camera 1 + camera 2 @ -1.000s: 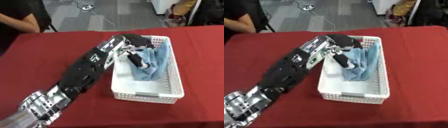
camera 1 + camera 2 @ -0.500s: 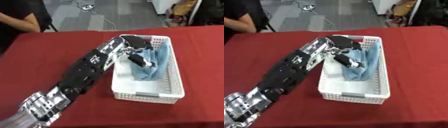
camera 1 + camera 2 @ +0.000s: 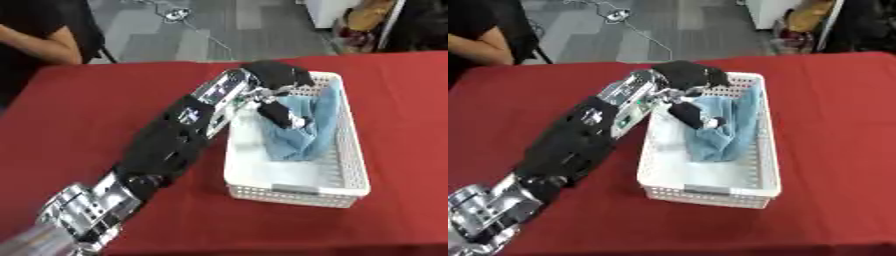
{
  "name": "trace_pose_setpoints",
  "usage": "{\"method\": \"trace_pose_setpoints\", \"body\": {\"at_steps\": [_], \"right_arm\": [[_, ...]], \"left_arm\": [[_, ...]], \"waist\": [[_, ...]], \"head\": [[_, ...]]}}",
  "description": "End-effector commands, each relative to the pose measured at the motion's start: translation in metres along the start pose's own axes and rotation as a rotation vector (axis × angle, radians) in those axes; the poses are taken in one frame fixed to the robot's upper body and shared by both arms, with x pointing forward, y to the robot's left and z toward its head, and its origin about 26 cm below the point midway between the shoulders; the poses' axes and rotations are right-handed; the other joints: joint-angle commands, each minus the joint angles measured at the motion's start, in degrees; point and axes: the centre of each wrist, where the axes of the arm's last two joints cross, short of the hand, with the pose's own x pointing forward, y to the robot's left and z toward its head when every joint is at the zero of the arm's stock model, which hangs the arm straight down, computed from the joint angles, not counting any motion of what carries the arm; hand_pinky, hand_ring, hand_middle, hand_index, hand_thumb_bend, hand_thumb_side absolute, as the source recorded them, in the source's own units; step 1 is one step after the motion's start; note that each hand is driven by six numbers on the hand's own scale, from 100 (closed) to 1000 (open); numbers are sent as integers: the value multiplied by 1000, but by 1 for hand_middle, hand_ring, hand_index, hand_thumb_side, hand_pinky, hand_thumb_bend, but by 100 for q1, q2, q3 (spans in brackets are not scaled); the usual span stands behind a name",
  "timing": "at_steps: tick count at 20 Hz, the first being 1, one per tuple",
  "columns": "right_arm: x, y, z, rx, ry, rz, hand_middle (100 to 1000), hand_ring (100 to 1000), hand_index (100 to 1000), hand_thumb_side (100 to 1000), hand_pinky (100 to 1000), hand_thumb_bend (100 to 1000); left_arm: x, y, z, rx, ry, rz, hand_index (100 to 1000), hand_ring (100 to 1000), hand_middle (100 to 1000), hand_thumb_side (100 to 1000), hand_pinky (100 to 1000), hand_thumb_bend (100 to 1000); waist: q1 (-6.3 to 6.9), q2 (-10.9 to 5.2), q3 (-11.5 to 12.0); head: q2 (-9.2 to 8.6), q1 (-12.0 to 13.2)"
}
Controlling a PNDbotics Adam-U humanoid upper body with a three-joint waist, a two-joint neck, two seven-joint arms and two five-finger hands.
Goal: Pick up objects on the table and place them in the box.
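Fingers [image 3: 284,114] of left hand [image 3: 273,77] reach nearly level, loosely extended, tips on blue cloth [image 3: 306,127]; no clear grasp visible. Cloth lies crumpled inside white basket [image 3: 293,191], against its right wall. Basket sits on red table [image 3: 96,120]. Left arm [image 3: 171,142] crosses table diagonally from lower left.

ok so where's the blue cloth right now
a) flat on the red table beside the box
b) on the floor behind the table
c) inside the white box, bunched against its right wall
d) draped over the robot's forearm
c: the blue cloth sits inside the white box, piled toward its right wall, with the left hand over it.
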Motion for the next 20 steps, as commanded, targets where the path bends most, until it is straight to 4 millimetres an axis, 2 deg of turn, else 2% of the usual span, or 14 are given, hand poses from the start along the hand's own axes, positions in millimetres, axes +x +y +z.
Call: {"method": "trace_pose_setpoints", "body": {"at_steps": [1, 9, 12, 14, 16, 17, 20], "right_arm": [[5, -3, -6, 11, -23, 17, 841, 871, 949, 1000, 841, 100], [5, -3, -5, 12, -21, 18, 841, 871, 949, 1000, 841, 100], [5, -3, -5, 9, -21, 20, 841, 871, 949, 1000, 840, 100], [6, -4, -5, 5, -20, 25, 841, 871, 949, 1000, 840, 100], [6, -5, -5, 2, -18, 30, 841, 871, 949, 1000, 840, 100], [6, -5, -5, 1, -17, 33, 840, 871, 949, 1000, 840, 100], [7, -8, -4, -10, -16, 48, 840, 871, 949, 1000, 840, 100]], "left_arm": [[-1, 22, 0, 271, 19, 38, 1000, 892, 982, 571, 823, 100], [-3, 20, 5, 333, 36, 41, 1000, 899, 986, 571, 845, 100], [-10, 25, 19, 395, 64, 54, 1000, 891, 981, 562, 838, 100], [-17, 34, 37, 494, 91, 72, 966, 849, 945, 518, 793, 100], [-24, 47, 63, 654, 116, 86, 922, 814, 908, 484, 746, 100], [-27, 52, 77, 733, 131, 90, 873, 777, 868, 466, 696, 163], [-39, 59, 123, 976, 215, 92, 830, 747, 832, 478, 658, 207]], "waist": [[-34, -53, 15], [-31, -61, 35], [-24, -59, 49], [-17, -56, 69], [-13, -50, 85], [-13, -47, 93], [-18, -31, 132]], "head": [[-9, -18], [-9, -29], [-9, -51], [-9, -100], [-9, -165], [-9, -197], [-9, -321]]}}
